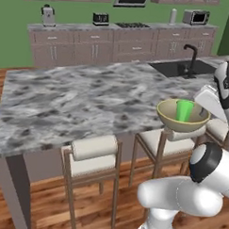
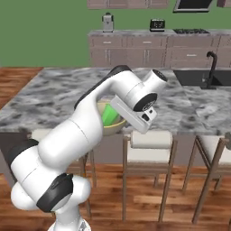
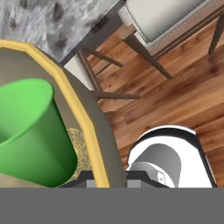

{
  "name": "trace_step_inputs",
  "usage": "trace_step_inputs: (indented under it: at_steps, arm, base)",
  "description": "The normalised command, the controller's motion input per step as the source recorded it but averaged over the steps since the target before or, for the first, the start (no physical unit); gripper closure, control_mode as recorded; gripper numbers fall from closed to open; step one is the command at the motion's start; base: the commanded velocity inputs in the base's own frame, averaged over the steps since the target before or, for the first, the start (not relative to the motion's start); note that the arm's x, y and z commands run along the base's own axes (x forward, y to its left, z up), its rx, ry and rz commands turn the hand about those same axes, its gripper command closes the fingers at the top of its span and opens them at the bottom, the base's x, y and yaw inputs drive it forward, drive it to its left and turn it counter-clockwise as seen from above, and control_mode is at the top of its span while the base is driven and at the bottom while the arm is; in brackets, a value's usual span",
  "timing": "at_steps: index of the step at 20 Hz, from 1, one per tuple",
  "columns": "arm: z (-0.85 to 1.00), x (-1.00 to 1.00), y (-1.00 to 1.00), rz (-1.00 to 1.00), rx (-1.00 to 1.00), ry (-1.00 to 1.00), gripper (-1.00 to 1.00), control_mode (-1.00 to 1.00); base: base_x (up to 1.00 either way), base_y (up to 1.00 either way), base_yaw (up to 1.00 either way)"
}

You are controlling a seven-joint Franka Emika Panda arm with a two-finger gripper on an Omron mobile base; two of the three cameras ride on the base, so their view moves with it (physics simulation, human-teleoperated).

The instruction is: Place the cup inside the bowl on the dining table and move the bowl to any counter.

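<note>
The cup (image 1: 184,110) is already seated in the bowl (image 1: 175,120), whose rim is clamped by the gripper (image 3: 107,183); carrying it to a counter (image 1: 92,26) is left.

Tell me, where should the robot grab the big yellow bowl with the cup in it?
Probably by the rim, as the hand does now: one finger inside, one outside the thin yellow edge of the bowl, coming from the stool side. The green cup fills the middle, and the wide round body cannot fit between the fingers.
</note>
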Motion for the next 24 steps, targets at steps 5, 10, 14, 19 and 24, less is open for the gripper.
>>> trace_step_inputs:
  at_steps: [5, 10, 14, 19, 24]
  arm:
    - [0.0, 0.0, 0.0, 0.0, 0.0, 0.0, 1.0, 1.0]
    - [0.0, 0.0, 0.0, 0.0, 0.0, 0.0, 1.0, 1.0]
    - [0.0, 0.0, 0.0, 0.0, 0.0, 0.0, 1.0, 1.0]
    - [0.0, 0.0, 0.0, 0.0, 0.0, 0.0, 1.0, 1.0]
    - [0.0, 0.0, 0.0, 0.0, 0.0, 0.0, 1.0, 1.0]
  base:
    - [-0.11, 0.85, -0.14]
    - [-0.04, 0.96, -0.12]
    - [0.0, 1.0, -0.06]
    - [0.0, 1.0, 0.0]
    - [0.0, 1.0, 0.0]
